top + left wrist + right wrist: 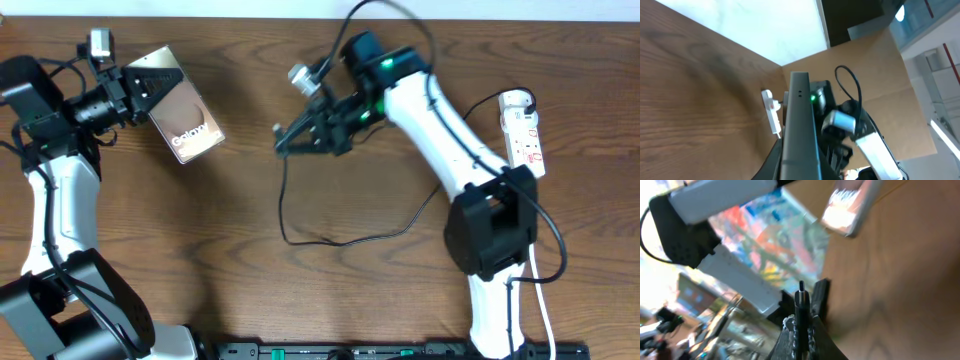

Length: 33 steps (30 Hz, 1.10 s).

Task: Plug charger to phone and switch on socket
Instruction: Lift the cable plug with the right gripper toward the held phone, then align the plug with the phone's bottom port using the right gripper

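Your left tool [138,92] is clamped on the flat light gold rectangular phone with white lettering [185,120], gripping it by the end nearest the arm, at the far left of the brown wooden tabletop [250,290]. In the overhead view the phone's lettered face points up and its free end angles toward the middle of the tabletop. In your left wrist view you see that phone [799,130] edge-on between the fingers, its narrow end aimed across at the right arm. Your right tool [283,140] sits near the centre, well apart from the phone, and is closed on the long thin black charger cable [340,240]. The small connector tip [801,291] stands out just past the fingers, with the phone [850,202] blurred ahead of it. The cable drops from the tool, loops over the tabletop and runs toward the right arm, where you lose it. The narrow white power strip with red marks [523,128] lies at the right edge, beyond the right arm.
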Each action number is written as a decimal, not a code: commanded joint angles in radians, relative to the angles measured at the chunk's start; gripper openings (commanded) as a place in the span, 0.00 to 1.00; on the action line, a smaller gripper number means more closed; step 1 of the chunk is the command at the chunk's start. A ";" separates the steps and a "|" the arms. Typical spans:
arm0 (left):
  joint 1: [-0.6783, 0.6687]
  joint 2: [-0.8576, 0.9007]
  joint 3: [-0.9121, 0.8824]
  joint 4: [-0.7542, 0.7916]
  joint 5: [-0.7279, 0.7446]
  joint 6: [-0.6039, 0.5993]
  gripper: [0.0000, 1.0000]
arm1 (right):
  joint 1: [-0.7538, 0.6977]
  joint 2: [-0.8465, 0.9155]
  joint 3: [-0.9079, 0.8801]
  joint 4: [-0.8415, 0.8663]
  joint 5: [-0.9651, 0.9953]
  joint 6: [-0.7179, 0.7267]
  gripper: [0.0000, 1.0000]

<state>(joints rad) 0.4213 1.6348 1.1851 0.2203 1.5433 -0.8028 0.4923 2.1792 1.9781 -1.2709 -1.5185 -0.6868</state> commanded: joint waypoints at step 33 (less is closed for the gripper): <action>-0.185 0.004 0.008 0.005 -0.029 0.039 0.07 | 0.148 -0.026 -0.049 0.169 0.129 0.152 0.01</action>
<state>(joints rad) 0.2428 1.6348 1.1851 0.2211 1.4887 -0.7750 0.6315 2.1792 1.9350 -1.1080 -1.3899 -0.5369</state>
